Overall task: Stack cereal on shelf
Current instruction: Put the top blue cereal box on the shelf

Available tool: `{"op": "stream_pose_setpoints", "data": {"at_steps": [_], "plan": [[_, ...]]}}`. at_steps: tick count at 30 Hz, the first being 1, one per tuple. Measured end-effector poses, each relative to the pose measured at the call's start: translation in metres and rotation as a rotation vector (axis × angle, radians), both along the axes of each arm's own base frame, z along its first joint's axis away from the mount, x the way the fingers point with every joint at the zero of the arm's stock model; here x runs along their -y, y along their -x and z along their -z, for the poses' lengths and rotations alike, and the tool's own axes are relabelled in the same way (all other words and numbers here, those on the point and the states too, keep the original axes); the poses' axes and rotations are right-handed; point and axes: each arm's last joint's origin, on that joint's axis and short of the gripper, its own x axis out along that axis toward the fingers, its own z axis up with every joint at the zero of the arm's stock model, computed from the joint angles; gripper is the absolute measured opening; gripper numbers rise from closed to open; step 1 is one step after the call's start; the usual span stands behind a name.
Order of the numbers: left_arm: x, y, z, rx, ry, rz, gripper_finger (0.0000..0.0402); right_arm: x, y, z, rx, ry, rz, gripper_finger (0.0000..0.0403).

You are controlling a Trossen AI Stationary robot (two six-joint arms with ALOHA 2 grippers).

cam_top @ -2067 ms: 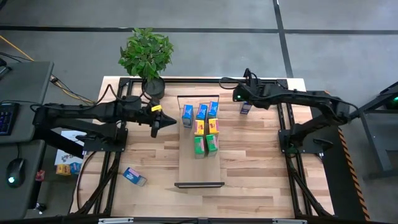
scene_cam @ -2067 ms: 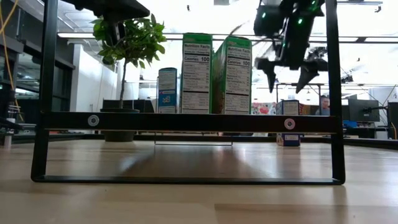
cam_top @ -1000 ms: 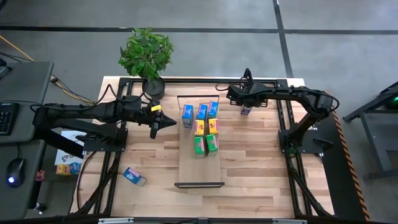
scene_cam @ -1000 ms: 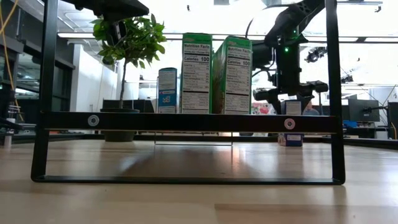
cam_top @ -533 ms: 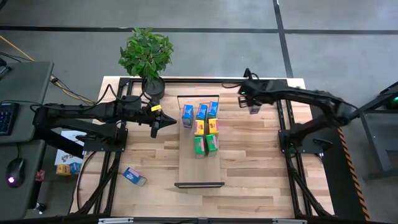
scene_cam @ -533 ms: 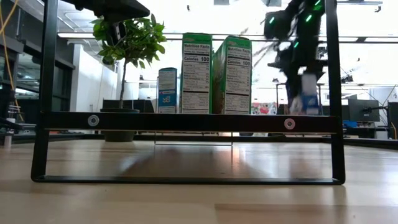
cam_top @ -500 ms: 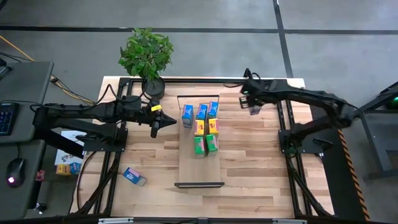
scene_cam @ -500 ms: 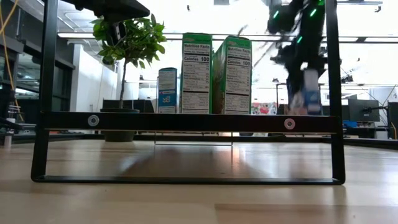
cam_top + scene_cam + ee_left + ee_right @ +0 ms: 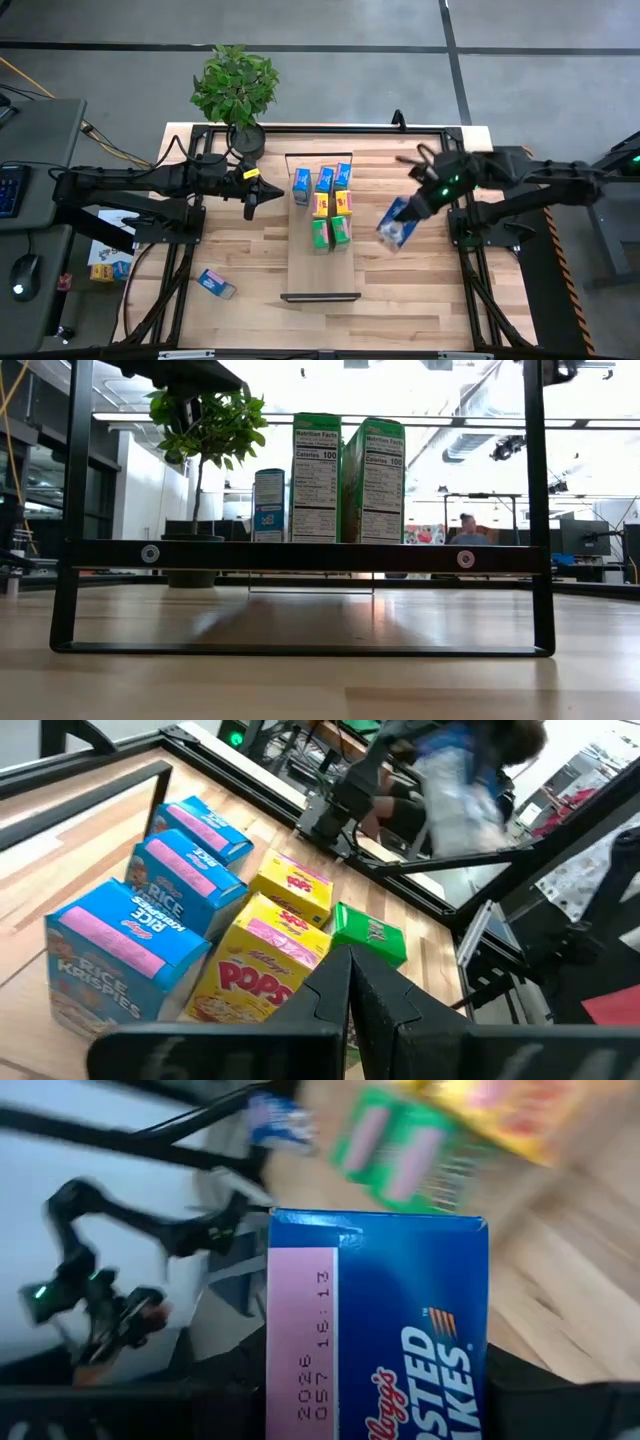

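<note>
The right end effector [image 9: 408, 213] is pinching a blue cereal box [image 9: 398, 222] and holding it in the air above the tabletop [image 9: 400, 290], off the open side of the shelf [image 9: 320, 278]. In the right wrist view the box [image 9: 375, 1340] is filling the space between the fingers, its pink band and printed face turned toward the camera. Seen from above, it is hanging tilted, its long axis running on a diagonal down and away from the wrist rather than square to anything.

The shelf is lying sideways from this end effector, toward the other arm, with its long axis running front to back across the tabletop. The boxes already on the shelf [image 9: 327, 206] are standing upright in two rows near its far end, so the bare board nearer the front looks like the likely spot. My reading is that the held box needs to be brought upright before it is set down.

The left arm is plainly the nearer one. The left end effector [image 9: 250, 198] is waiting just beside the rows on the opposite side, fingers pressed together, holding nothing. One more blue box [image 9: 215, 284] is lying flat on the tabletop, well apart on the left arm's side.
</note>
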Motion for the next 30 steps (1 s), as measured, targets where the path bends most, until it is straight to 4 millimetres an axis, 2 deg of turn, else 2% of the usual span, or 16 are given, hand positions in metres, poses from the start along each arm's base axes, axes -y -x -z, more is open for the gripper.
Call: {"op": "stream_pose_setpoints", "data": {"at_steps": [7, 11, 14, 18, 24, 27, 30], "plan": [[-0.002, 0.000, 0.000, -0.002, -0.023, -0.076, 0.0000, -0.039, -0.053, 0.004, 0.195, 0.083, -0.174, 0.0158], [-0.003, 0.000, 0.000, 0.000, -0.007, -0.102, 0.0000, -0.050, -0.070, 0.013, 0.138, 0.109, -0.257, 0.0158], [-0.003, 0.000, 0.000, 0.000, -0.006, -0.102, 0.0000, -0.054, -0.078, 0.009, 0.064, 0.144, -0.281, 0.0158], [-0.002, 0.000, 0.000, -0.001, -0.016, -0.080, 0.0000, -0.059, -0.085, -0.003, -0.089, 0.206, -0.219, 0.0158], [-0.002, 0.000, 0.000, -0.004, -0.059, -0.061, 0.0000, -0.072, -0.101, -0.019, -0.256, 0.215, -0.025, 0.0158], [-0.002, 0.000, 0.000, -0.005, -0.072, -0.057, 0.0000, -0.084, -0.114, -0.018, -0.304, 0.170, 0.056, 0.0158], [-0.002, 0.000, 0.000, -0.006, -0.084, -0.054, 0.0000, -0.095, -0.126, -0.007, -0.383, 0.157, 0.126, 0.0158]]}}
